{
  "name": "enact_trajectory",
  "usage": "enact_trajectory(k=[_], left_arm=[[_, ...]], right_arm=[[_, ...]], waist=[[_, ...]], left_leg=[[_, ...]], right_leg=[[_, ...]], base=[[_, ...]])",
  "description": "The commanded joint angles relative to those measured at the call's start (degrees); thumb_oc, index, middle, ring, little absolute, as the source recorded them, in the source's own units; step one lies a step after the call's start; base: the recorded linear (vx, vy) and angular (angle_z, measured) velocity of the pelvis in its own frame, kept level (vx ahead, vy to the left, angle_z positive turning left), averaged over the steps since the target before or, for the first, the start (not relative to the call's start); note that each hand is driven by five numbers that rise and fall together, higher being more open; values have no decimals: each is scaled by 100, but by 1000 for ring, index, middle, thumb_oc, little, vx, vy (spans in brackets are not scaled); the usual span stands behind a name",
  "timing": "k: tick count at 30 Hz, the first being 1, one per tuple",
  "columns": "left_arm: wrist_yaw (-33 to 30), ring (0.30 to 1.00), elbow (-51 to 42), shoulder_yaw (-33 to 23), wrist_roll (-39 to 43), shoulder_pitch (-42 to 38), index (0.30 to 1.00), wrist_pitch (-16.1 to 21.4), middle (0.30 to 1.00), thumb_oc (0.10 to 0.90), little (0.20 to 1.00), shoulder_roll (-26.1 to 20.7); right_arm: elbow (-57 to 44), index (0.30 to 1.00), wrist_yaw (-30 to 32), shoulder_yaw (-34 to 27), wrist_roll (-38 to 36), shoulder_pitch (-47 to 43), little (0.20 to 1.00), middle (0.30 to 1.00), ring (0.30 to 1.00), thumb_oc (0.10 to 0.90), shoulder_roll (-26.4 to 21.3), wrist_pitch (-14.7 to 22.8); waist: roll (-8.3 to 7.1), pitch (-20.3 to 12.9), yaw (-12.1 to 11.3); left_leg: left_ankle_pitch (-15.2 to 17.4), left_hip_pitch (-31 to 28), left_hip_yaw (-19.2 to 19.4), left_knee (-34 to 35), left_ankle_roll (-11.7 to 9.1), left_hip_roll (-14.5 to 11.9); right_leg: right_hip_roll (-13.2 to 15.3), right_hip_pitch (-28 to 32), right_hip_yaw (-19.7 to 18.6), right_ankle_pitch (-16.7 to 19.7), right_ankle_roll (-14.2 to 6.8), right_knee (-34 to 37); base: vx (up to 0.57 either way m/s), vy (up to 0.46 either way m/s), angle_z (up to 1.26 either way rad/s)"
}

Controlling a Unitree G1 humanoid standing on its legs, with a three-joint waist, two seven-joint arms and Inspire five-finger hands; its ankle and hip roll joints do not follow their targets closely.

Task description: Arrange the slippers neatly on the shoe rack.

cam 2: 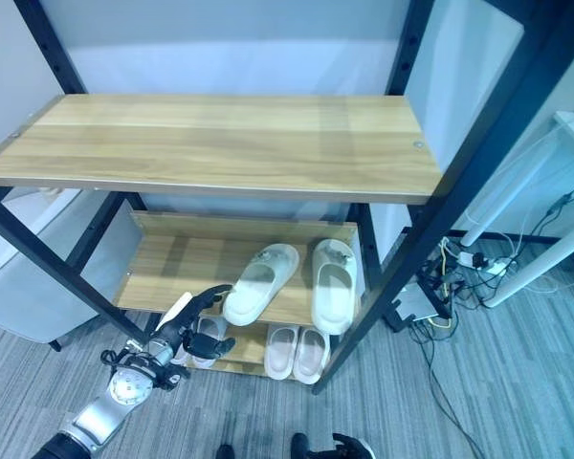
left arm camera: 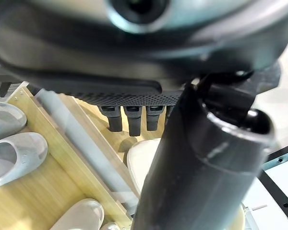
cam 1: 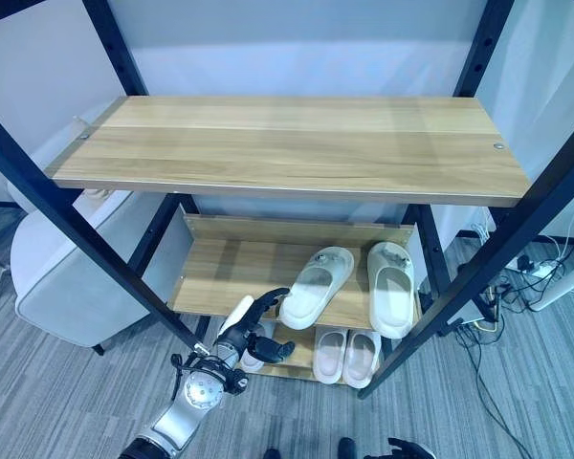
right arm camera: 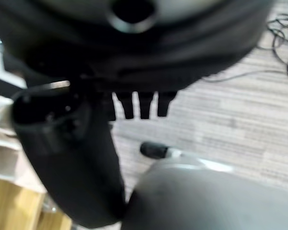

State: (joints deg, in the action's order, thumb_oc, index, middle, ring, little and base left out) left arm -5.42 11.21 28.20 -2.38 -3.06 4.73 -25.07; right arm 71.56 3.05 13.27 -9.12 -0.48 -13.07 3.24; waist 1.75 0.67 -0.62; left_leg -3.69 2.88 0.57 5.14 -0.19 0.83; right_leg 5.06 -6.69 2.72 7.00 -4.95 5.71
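Note:
Two cream slippers lie on the rack's middle shelf (cam 1: 225,273). One slipper (cam 1: 316,284) lies slanted, and the other (cam 1: 391,287) points straight back with its heel over the front edge. My left hand (cam 1: 252,333) is open in front of that shelf, with its fingers (left arm camera: 134,120) stretched to the slanted slipper's (left arm camera: 141,165) heel, close to or touching it. On the bottom shelf sits a pale pair (cam 1: 347,354), and another pale slipper (cam 1: 252,360) lies partly behind my left hand. My right hand (right arm camera: 144,105) hangs open over the carpet, holding nothing.
The wide top shelf (cam 1: 287,143) overhangs the lower ones. Black slanted frame bars (cam 1: 57,206) stand at both sides of the rack. A pale rounded seat (cam 1: 67,277) sits to the left. Cables and a power strip (cam 1: 521,273) lie on the carpet to the right.

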Motion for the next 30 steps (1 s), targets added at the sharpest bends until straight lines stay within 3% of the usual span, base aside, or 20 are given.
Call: enact_trajectory(k=[1, 15, 30], left_arm=[[94, 900, 0, -16, 55, -830, 900, 382, 900, 800, 900, 240], [191, 900, 765, 1149, 626, -1618, 900, 301, 900, 800, 900, 1098], [230, 900, 1150, 1801, 529, -2310, 900, 336, 900, 800, 900, 1533]], right_arm=[[65, 900, 38, 316, 31, 165, 900, 900, 900, 800, 28, 20], [42, 900, 132, 520, -161, 76, 900, 900, 900, 800, 42, 26], [77, 900, 192, 621, -287, 13, 900, 900, 900, 800, 54, 68]], waist=[[-156, -85, 13], [-143, -57, 223], [-133, -71, 359]], left_leg=[[301, 225, -154, -14, -249, -37], [311, 184, -91, -14, -246, -62], [363, 146, -33, -14, -232, -58]], right_leg=[[18, 101, 321, -385, -391, -71], [-16, 101, 263, -374, -375, -71], [-24, 96, 167, -378, -379, -71]], base=[[0, 0, 0], [0, 0, 0], [0, -3, -2]])
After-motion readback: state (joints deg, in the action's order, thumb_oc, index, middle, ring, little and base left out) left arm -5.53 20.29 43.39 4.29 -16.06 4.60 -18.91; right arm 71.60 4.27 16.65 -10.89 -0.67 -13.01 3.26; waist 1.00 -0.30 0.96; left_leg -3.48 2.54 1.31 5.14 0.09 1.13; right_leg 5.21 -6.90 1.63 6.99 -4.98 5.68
